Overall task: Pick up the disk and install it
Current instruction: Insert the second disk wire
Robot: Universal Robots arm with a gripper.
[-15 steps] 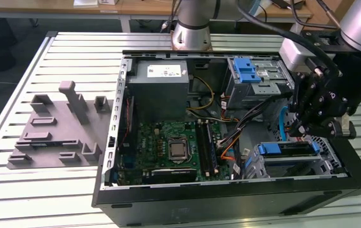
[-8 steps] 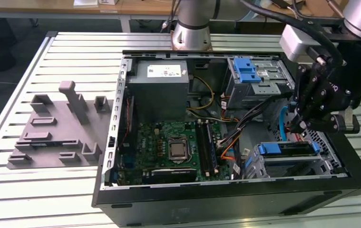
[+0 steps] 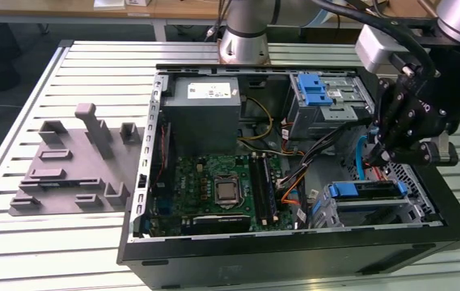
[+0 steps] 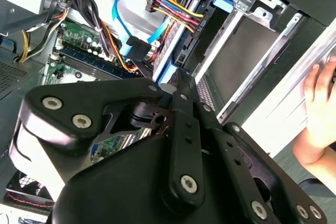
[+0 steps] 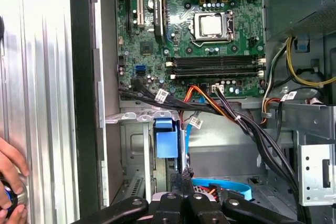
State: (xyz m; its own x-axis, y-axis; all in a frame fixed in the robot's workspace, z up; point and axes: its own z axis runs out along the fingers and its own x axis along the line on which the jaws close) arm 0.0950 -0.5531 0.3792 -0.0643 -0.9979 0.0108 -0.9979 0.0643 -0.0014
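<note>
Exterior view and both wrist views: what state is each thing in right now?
Computer case: on its side, side panel off, open.
Gripper: shut, tips down inside the case at the lower drive bay.
Disk: sitting in the lower drive bay, blue frame end showing; latching cannot be told.
Processor: bare, no cooler on it.
Hand: outside the case, by its wall.

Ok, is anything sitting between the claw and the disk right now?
Nothing that I can see. In the exterior view the claw hangs just above the disk. A blue cable runs close beside the claw, on that view's left.
</note>
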